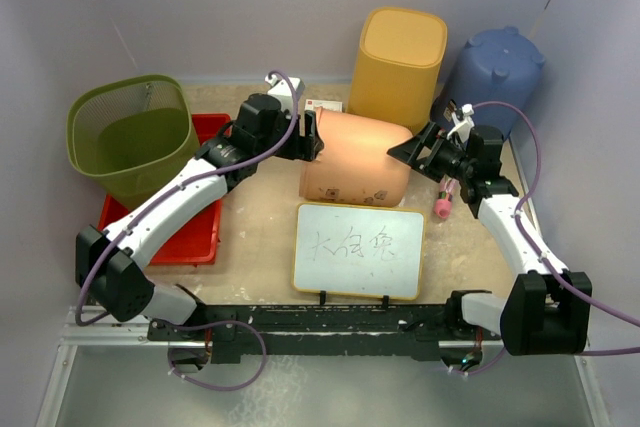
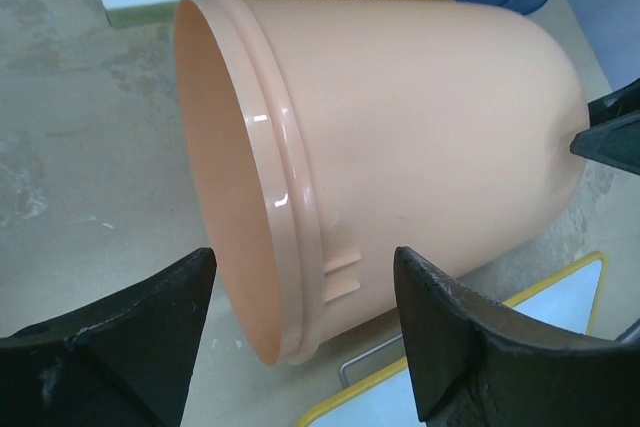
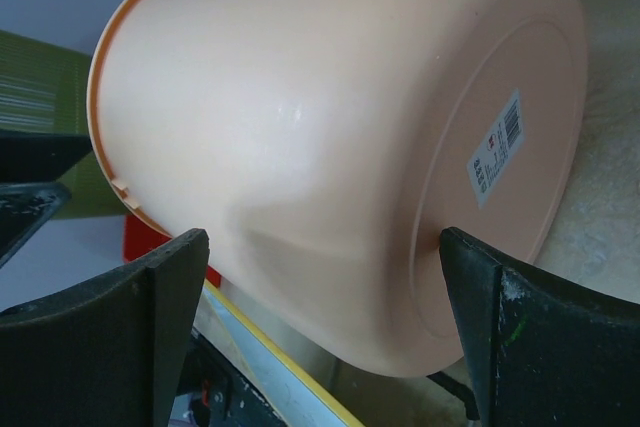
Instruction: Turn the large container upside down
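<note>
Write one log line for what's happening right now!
bucket: lying on its side | left gripper: open, at rim end | right gripper: open, at bottom end | flip: not done

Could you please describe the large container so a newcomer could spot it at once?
At the table centre, just beyond the whiteboard, lies a peach bucket. Unlike the yellow bin, blue bin and green mesh basket nearby, it rests on its side.

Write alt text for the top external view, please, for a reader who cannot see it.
A peach container lies on its side mid-table, the open left gripper at its rim, the open right gripper at its base. Around it are a green mesh bin, a red tray, a yellow bin, a blue bin and a whiteboard.
</note>
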Available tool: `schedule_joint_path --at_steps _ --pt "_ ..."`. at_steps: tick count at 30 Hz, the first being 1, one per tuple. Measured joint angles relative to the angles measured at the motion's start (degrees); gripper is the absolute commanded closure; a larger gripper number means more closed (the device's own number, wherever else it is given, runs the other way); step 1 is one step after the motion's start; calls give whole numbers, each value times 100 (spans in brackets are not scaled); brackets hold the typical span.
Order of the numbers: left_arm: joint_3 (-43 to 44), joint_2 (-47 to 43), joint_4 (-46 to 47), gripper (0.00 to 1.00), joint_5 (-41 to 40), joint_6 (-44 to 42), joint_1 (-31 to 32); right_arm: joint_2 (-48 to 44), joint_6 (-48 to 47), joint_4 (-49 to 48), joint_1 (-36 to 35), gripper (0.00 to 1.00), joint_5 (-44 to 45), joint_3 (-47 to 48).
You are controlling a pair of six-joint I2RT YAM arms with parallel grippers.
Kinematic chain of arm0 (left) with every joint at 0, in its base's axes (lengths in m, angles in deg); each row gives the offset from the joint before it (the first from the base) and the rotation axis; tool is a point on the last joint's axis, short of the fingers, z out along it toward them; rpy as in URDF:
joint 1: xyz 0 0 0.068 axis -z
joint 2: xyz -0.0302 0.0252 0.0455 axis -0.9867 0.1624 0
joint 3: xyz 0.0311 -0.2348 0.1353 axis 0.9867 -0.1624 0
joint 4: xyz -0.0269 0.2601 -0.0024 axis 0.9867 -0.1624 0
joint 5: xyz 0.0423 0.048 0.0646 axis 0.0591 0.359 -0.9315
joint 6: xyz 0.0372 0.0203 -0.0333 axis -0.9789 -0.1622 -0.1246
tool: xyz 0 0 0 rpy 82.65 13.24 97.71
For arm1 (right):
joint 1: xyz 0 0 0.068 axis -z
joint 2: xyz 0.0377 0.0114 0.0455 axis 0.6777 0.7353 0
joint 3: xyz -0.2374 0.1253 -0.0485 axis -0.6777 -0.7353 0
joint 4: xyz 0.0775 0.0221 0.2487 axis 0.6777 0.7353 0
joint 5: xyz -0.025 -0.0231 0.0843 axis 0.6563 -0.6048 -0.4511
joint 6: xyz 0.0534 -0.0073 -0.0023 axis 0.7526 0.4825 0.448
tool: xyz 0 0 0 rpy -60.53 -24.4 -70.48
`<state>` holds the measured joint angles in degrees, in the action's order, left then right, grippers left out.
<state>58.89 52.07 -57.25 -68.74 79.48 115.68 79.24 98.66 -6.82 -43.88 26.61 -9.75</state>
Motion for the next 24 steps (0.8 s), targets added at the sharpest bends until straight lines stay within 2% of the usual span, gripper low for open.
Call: schedule_joint_path --at_steps 5,12,15,17,20,24 --pt "-168 -385 326 39 -372 -203 -2 31 92 -48 9 1 -35 -7" --pt "-203 -411 446 37 -433 -310 -2 42 120 -48 11 1 -37 -7" --pt "-203 -317 483 40 -334 -306 -2 48 122 -48 11 1 -39 -7" --pt "-203 -221 529 45 -308 -306 -2 63 122 -50 11 2 -46 -7" --pt "-195 -44 575 59 -308 -297 -2 85 125 -48 11 2 -57 -7" --pt "-190 155 575 62 -317 -304 -2 87 125 -50 11 2 -72 -7"
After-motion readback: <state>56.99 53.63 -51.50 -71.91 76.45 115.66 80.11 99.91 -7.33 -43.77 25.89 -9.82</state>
